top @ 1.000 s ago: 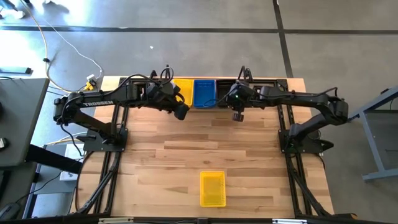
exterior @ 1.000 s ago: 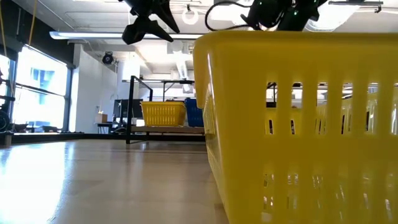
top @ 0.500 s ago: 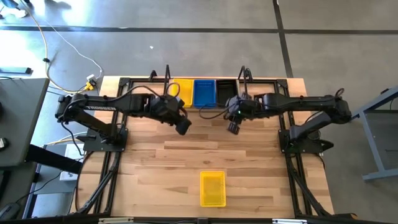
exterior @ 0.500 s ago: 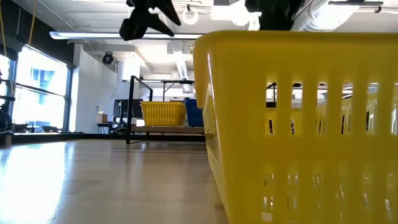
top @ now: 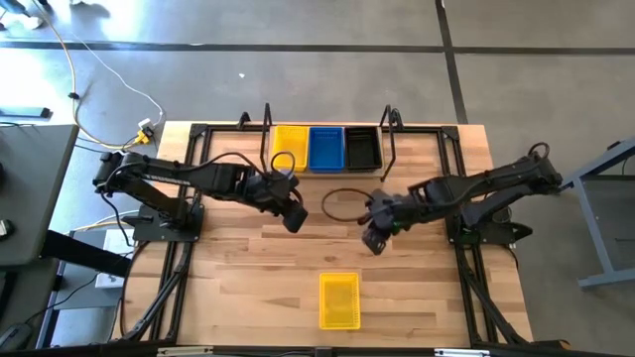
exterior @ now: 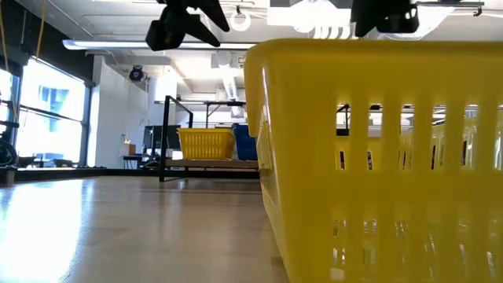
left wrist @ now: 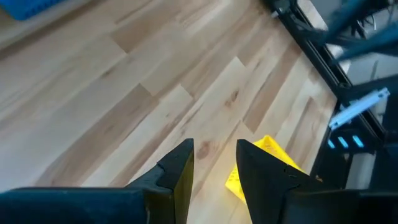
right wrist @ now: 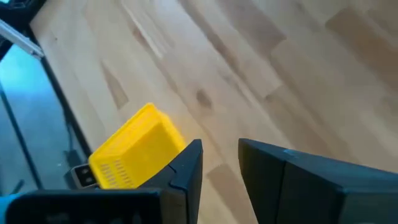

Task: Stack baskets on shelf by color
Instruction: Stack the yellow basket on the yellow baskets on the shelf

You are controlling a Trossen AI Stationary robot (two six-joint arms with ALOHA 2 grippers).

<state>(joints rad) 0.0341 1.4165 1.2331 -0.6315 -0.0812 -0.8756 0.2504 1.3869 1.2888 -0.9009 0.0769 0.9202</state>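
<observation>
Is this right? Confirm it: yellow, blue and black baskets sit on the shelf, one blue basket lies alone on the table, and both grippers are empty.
Not quite. The lone basket on the table is yellow, not blue, as the high view shows. The rest holds: yellow, blue and black baskets sit on the shelf, and the left gripper and right gripper are both empty.

A lab or workshop: bare concrete floor (top: 298, 89), exposed ceiling ducts (exterior: 228, 75), tall windows (exterior: 51, 118).

Right tool (right wrist: 221, 165) slightly parted above table (right wrist: 261, 56), yellow basket (right wrist: 134, 149) beyond
</observation>
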